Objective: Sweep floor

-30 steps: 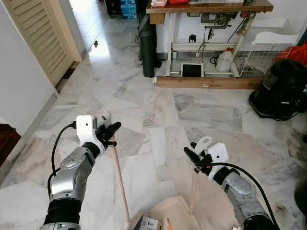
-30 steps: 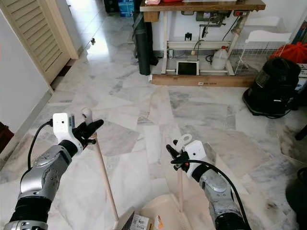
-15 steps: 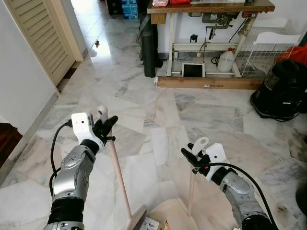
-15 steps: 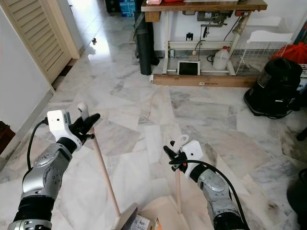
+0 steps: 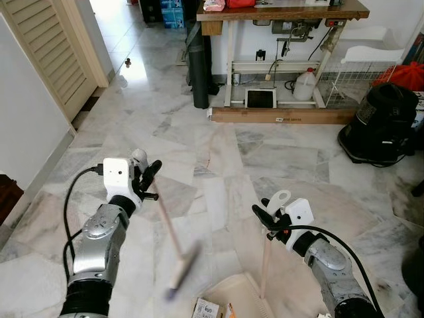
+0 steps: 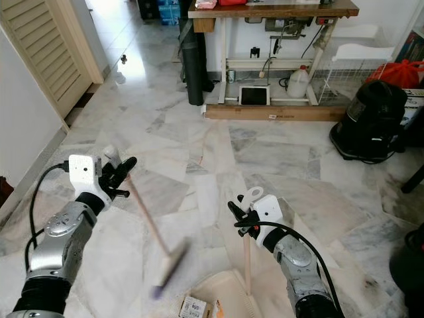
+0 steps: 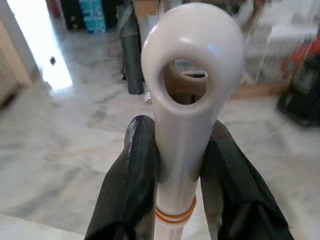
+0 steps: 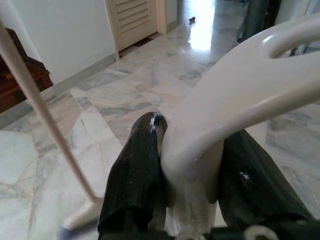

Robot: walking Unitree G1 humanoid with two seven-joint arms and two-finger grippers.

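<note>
My left gripper (image 5: 144, 177) is shut on the white top of a broom handle (image 5: 166, 222). The wooden stick slants down to the right, and its blurred head (image 5: 183, 266) hangs just above the marble floor. In the left wrist view the fingers (image 7: 135, 165) clamp the white grip (image 7: 187, 75). My right gripper (image 5: 265, 217) is shut on the white handle of a dustpan (image 8: 235, 95). Its beige pan (image 5: 242, 301) rests on the floor at the bottom of the view. Small bits of litter (image 5: 207, 309) lie at the pan's mouth.
A wooden workbench (image 5: 285, 13) stands at the back with a white jug (image 5: 304, 84) and a tablet (image 5: 260, 98) beneath it. A black vacuum cleaner (image 5: 381, 129) sits at the right. Louvred doors (image 5: 46, 53) line the left wall, with a dark cabinet (image 5: 8, 195) nearer.
The broom head has swung up, away from the dustpan, and is now blurred. The left gripper shifted slightly. The right gripper and dustpan have held still.
</note>
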